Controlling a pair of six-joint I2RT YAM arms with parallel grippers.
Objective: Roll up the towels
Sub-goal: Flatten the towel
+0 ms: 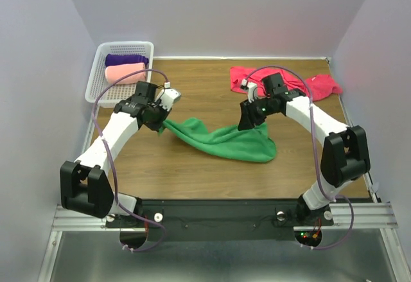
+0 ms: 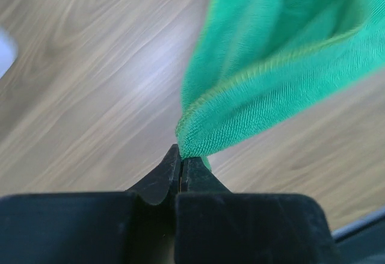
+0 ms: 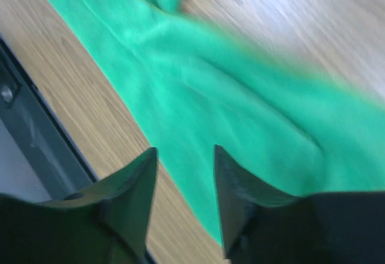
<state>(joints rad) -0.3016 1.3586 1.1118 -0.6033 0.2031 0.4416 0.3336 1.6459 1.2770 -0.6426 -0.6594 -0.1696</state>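
Green soft cloth towel (image 1: 225,139) lies crumpled on our brown wooden table (image 1: 192,83), its long side running left to right. Our left gripper (image 2: 179,153) is pinched tight on the towel's left corner. Our right gripper (image 3: 185,153) is partly open over the right half, so we think it is nearer the loose end.

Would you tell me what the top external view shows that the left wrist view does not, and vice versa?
Top external only: the basket holding the purple towel and pink towel, rolled; the crimson towel; the right gripper. Left wrist only: the left gripper shut on the hem of the green towel. Both: that towel and the table.
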